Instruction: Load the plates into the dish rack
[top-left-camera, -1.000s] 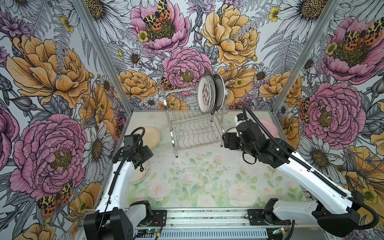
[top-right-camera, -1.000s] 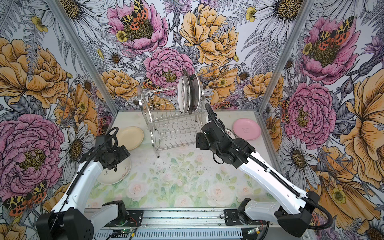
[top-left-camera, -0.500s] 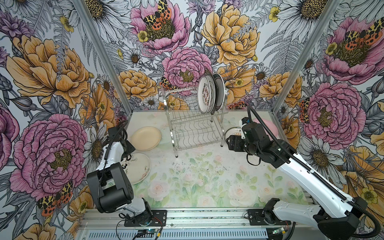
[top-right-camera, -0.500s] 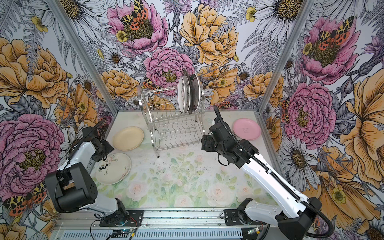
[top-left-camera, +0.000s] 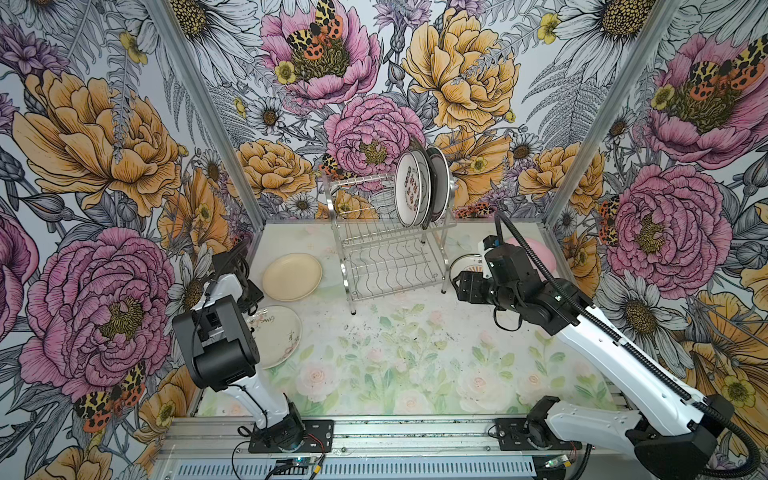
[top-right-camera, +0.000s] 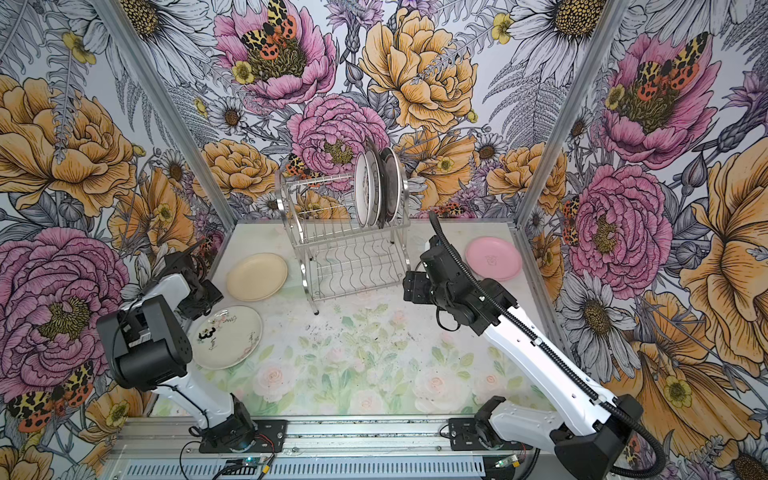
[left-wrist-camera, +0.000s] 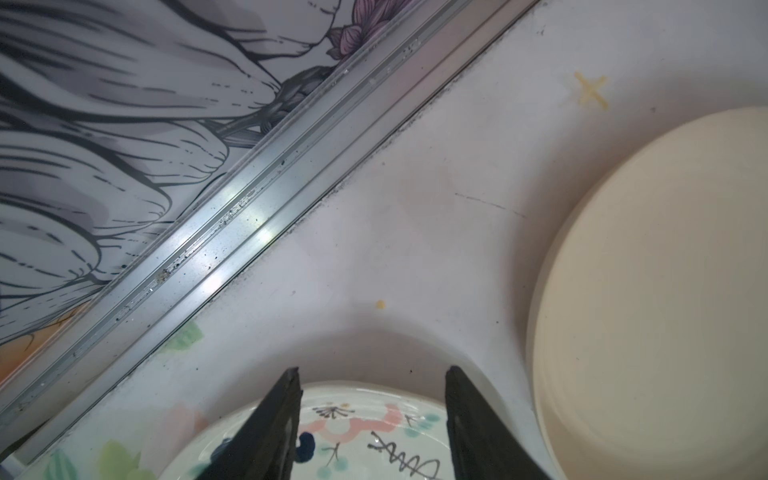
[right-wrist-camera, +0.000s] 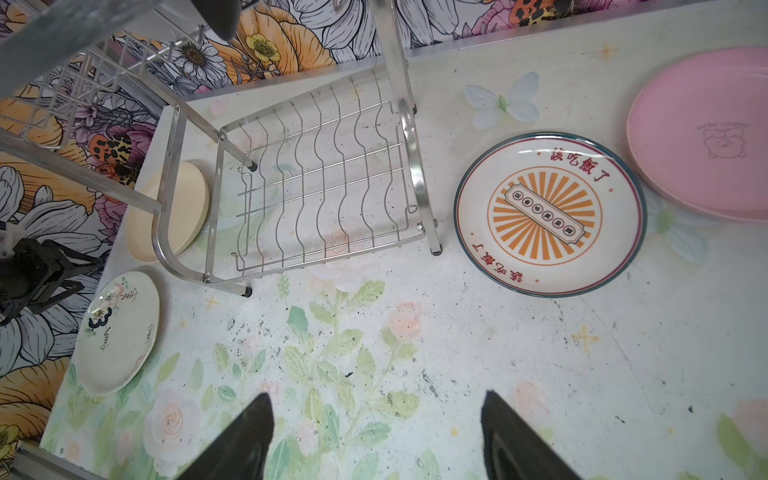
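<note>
The dish rack (top-left-camera: 386, 257) (top-right-camera: 349, 257) (right-wrist-camera: 324, 183) stands at the back middle, with three plates (top-left-camera: 415, 187) (top-right-camera: 376, 187) upright on its upper tier. A cream plate (top-left-camera: 292, 276) (top-right-camera: 257, 276) (left-wrist-camera: 665, 291) and a painted plate (top-left-camera: 278, 336) (top-right-camera: 228, 336) (left-wrist-camera: 374, 432) lie flat to its left. My left gripper (left-wrist-camera: 372, 369) (top-left-camera: 251, 297) is open, its fingers low over the painted plate's far rim. A sunburst plate (right-wrist-camera: 548, 212) and a pink plate (right-wrist-camera: 706, 133) (top-right-camera: 493, 257) lie right of the rack. My right gripper (right-wrist-camera: 377, 394) (top-left-camera: 465, 289) hangs open and empty above the table.
The left wall's metal rail (left-wrist-camera: 249, 208) runs close beside my left gripper. The rack's lower tier (right-wrist-camera: 316, 195) holds nothing. The flowered table mat (top-left-camera: 395, 353) stretches across the front. In both top views my right arm covers most of the sunburst plate.
My left arm folded back and its gripper shifted from over the painted plate's middle to its far rim by the wall, jaws narrowing. My right gripper drew slightly away from the rack.
</note>
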